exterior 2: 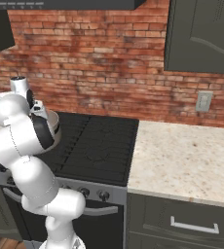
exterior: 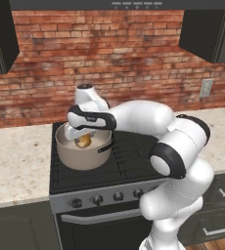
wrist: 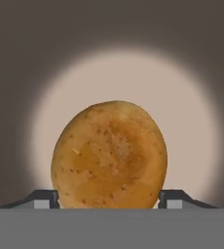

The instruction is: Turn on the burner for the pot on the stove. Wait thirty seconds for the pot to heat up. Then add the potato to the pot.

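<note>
While I hold the jaws (wrist: 109, 202) low inside the pot (exterior: 83, 155) on the stove (exterior: 129, 163), the potato (wrist: 109, 154) sits between the two fingertips (wrist: 46, 198), which stand wide at its flanks. Whether they pinch it or have just let go, I cannot tell. From the left base view, the potato (exterior: 83, 141) lies within the pot's rim. I judge this the last step, adding the potato; next I would spread the jaws fully and lift straight up.
</note>
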